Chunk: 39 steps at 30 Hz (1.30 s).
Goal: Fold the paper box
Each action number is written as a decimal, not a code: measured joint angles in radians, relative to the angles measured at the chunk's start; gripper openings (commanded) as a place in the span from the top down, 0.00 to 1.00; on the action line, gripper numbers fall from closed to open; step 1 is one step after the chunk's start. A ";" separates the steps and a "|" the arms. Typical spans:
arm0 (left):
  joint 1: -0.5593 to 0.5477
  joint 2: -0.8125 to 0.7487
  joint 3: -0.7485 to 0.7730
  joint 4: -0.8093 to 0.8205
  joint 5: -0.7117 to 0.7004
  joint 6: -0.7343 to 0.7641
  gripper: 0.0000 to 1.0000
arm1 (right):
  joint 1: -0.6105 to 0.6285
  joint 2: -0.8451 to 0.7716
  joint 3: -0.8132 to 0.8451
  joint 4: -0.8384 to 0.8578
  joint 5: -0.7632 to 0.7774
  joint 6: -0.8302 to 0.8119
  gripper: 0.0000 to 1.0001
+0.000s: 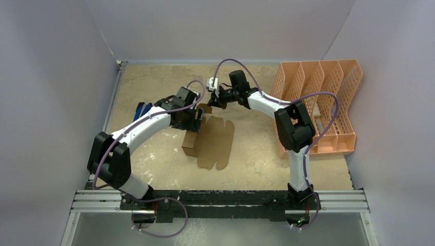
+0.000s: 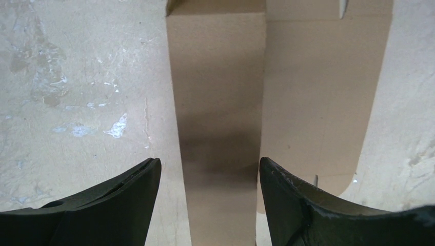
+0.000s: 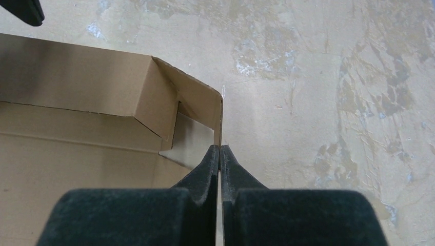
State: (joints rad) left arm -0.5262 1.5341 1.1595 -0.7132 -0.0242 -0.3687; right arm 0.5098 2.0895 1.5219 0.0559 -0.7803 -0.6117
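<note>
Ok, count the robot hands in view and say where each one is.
2. The left hand hovers open over the box; the right hand is shut on a flap at its far end.

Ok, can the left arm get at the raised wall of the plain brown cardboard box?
Probably yes: the open left gripper hangs directly over that wall with nothing between, and the right gripper pinches a corner flap further along, clear of it.

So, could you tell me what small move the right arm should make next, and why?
Probably swing the right fingers inward, folding the end flap they pinch toward the raised side wall of the paper box. The flap juts past the wall's end; the left fingers hang open above the box.
</note>
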 measured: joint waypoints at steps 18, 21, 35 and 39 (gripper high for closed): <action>-0.001 0.025 0.000 0.035 -0.073 -0.021 0.44 | 0.014 -0.188 -0.207 0.002 0.086 0.049 1.00; -0.001 0.025 -0.003 0.044 -0.080 -0.037 0.44 | 0.036 -0.206 -0.225 0.006 0.134 0.103 1.00; -0.001 0.024 -0.032 0.094 -0.089 -0.085 0.41 | 0.193 -0.215 -0.309 0.167 0.441 0.475 1.00; -0.001 0.019 -0.053 0.111 -0.087 -0.085 0.36 | 0.204 -0.220 -0.348 0.241 0.481 0.568 1.00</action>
State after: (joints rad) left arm -0.5270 1.5536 1.1069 -0.6022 -0.1112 -0.4538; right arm 0.7136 1.8690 1.1736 0.2966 -0.2993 -0.0441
